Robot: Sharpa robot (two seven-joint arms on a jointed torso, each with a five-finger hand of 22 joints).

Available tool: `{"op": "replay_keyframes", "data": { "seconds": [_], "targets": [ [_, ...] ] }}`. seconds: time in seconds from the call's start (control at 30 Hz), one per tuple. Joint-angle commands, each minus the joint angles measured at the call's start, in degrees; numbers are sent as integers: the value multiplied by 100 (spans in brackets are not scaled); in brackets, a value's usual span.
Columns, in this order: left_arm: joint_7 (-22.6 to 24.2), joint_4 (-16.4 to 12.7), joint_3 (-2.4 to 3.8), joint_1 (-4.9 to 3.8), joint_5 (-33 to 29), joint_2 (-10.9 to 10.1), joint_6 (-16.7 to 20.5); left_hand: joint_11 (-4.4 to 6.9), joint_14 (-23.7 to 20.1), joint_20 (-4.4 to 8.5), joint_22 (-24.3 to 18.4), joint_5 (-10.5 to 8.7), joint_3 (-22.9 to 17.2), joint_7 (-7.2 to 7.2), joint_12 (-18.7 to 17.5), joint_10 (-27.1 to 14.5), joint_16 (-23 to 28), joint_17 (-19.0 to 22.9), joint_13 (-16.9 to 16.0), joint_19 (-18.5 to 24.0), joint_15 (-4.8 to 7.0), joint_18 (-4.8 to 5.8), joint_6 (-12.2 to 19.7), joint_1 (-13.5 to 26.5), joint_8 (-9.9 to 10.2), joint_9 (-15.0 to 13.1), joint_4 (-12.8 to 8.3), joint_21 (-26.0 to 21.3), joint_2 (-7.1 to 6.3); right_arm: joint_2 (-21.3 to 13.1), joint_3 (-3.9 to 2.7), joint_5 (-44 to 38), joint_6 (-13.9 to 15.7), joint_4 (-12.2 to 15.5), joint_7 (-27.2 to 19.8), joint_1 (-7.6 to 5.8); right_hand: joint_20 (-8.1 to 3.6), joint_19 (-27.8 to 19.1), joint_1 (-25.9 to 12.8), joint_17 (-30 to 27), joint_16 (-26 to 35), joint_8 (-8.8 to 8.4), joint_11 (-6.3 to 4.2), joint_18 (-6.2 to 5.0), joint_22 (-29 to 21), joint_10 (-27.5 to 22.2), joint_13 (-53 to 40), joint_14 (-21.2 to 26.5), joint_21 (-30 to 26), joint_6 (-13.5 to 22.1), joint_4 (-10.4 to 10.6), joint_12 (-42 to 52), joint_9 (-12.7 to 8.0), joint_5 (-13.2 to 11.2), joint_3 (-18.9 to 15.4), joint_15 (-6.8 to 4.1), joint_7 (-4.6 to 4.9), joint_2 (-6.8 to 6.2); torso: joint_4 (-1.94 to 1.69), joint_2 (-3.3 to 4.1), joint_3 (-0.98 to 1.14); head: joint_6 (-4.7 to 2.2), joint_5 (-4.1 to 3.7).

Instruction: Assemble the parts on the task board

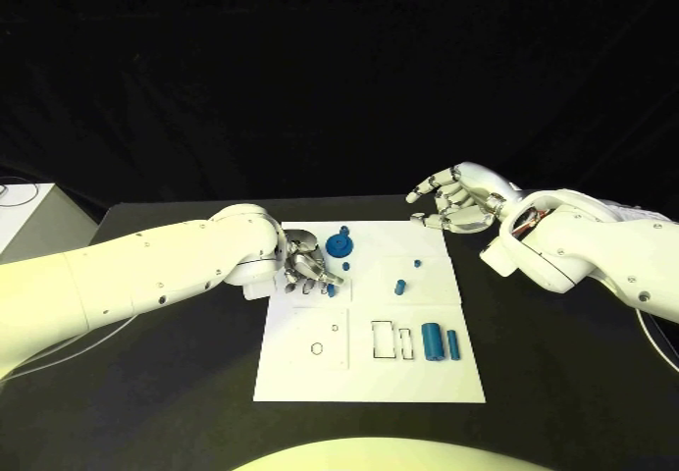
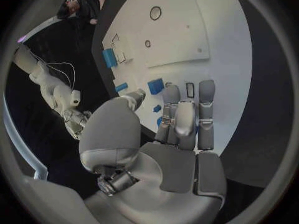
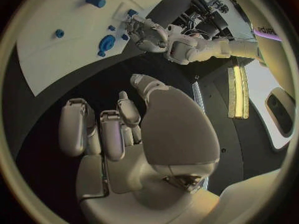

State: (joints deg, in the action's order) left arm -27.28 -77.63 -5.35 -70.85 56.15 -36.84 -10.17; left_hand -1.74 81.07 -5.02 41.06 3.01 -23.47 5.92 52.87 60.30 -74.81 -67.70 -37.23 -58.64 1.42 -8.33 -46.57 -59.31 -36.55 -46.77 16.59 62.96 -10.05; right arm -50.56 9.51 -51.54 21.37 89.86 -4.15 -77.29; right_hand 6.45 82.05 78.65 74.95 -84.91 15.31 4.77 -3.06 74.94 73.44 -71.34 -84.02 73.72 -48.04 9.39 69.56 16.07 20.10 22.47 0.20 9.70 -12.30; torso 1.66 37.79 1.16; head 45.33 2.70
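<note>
We see the left hand [image 1: 309,265] low over the left edge of the task board [image 1: 371,383], with its fingers curled down onto the plate near some small blue parts. In the left wrist view a bit of blue shows between and under the fingers [image 2: 177,119], but we cannot tell if the hand really holds a part or only touches it. The blue gear-like part [image 1: 339,243] lies just beside this hand, toward the far side of the board.

In our judgement, the main risk is here: if the fingers close without a sure hold, the small part can slip out, roll on the smooth board, or be pushed off the near edge onto the black table [image 1: 170,392]. The fingers can also knock the gear-like part or the small peg [image 1: 399,287] that lies near the middle of the board, because they are so close together. A press that is too hard may shift the whole board.

The right hand [image 1: 460,199] hovers at the far right corner of the board, fingers bent but apart, and it holds nothing. The two blue cylinders [image 1: 442,343] lie side by side, well apart from both hands, beside the rectangular slots [image 1: 385,340].
</note>
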Motion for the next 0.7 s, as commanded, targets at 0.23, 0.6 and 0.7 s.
{"op": "replay_keyframes", "data": {
  "seconds": [0.23, 0.6, 0.7],
  "targets": [
    [-21, 52, -18, -4, 120, 76, -323, -12, 37, 3, 94, -3, 17, -5, -2, -36, -81, -76, 5, -82, 12, -70, 11, -22, 17, -17, 5, 83, 56, 18, -4, -96, -55, -18, 31, 14, -1, -38, -12, 606, 47, 45, -1, -80, 619, -17, -5, -320, -47, -23, 13, -5, -3, 44, 48, 26, 10, -55, -6, 6, -3, 55, -13],
    [-23, 81, -26, -4, 126, 114, -370, -10, 53, 2, 107, -3, 10, -7, 8, -33, -107, -103, 4, -92, 12, -69, 4, -33, 18, -25, 5, 94, 83, 38, -3, -84, -64, -40, 31, 36, -2, -42, -12, 602, 49, 52, -3, -82, 615, -11, -8, -318, -56, -35, 10, 1, -2, 48, 60, 24, 8, -56, -6, -7, 0, 96, -14],
    [-24, 84, -27, -4, 127, 112, -388, -10, 59, 2, 121, -4, 6, -7, 12, -31, -117, -114, 4, -101, 12, -67, 2, -37, 18, -28, 6, 103, 94, 40, -3, -84, -66, -45, 35, 40, -2, -42, -12, 602, 49, 52, -3, -82, 615, -11, -8, -318, -56, -35, 10, 1, -2, 48, 60, 24, 8, -56, -13, -5, 0, 100, -21]
  ]
}}
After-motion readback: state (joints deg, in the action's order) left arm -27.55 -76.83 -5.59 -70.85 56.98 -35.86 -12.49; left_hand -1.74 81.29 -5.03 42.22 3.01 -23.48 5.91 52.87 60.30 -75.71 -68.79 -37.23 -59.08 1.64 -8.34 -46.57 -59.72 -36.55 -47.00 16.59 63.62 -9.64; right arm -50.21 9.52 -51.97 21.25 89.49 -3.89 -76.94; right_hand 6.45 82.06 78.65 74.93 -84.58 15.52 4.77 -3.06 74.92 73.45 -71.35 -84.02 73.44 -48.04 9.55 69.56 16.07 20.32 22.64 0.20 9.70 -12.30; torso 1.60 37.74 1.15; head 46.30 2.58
